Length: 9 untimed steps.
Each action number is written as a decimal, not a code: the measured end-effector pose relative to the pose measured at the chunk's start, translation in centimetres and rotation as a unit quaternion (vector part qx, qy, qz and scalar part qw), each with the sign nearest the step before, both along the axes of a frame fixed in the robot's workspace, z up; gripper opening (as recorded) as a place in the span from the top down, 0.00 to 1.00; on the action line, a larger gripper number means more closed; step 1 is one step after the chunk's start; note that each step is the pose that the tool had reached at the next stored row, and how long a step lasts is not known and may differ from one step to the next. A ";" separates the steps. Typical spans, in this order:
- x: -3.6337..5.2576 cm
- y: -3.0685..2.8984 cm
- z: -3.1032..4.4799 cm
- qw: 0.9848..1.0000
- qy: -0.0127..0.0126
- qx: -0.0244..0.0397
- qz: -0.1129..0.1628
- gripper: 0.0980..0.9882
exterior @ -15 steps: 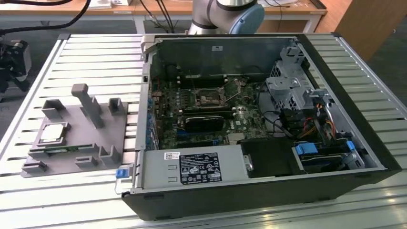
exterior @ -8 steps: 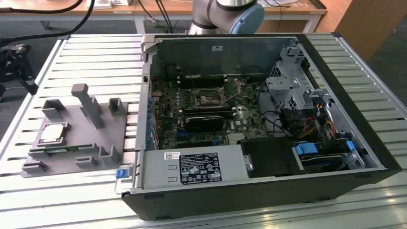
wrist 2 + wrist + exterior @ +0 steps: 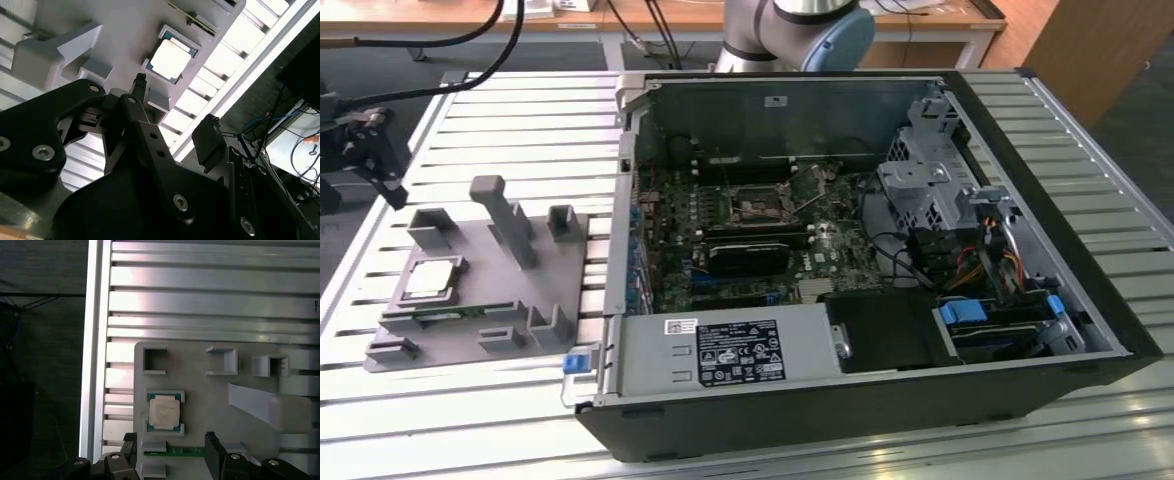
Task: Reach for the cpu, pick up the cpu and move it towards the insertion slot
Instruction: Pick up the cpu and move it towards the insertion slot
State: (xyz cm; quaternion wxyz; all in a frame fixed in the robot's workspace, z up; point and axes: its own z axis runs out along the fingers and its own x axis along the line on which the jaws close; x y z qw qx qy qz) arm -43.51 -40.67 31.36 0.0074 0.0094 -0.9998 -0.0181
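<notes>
Pincer (image 3: 170, 441), jaws apart, hovers nr cpu (image 3: 164, 411) sat in grey tray (image 3: 200, 380).

The tabletop (image 3: 507, 130) is made of long silvery slats with dark grooves between them. Toward the exterior view's left, a grey tray (image 3: 480, 270) lies flat on the slats. Just beside the tray, toward the exterior view's right, a large open black computer case (image 3: 854, 430) rests on the same slats.
</notes>
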 end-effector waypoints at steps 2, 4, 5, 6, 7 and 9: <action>0.00 -0.02 -0.37 1.000 0.000 0.000 0.000 0.38; 0.00 -0.03 -0.73 1.000 0.000 0.000 0.000 0.37; 0.00 -0.03 -0.91 1.000 0.000 0.000 0.000 0.37; 0.00 -0.04 -1.09 1.000 0.000 0.000 0.000 0.30; 0.00 -0.04 -1.29 1.000 0.000 0.000 0.000 0.30; 0.00 -0.05 -1.65 1.000 0.000 0.000 0.000 0.30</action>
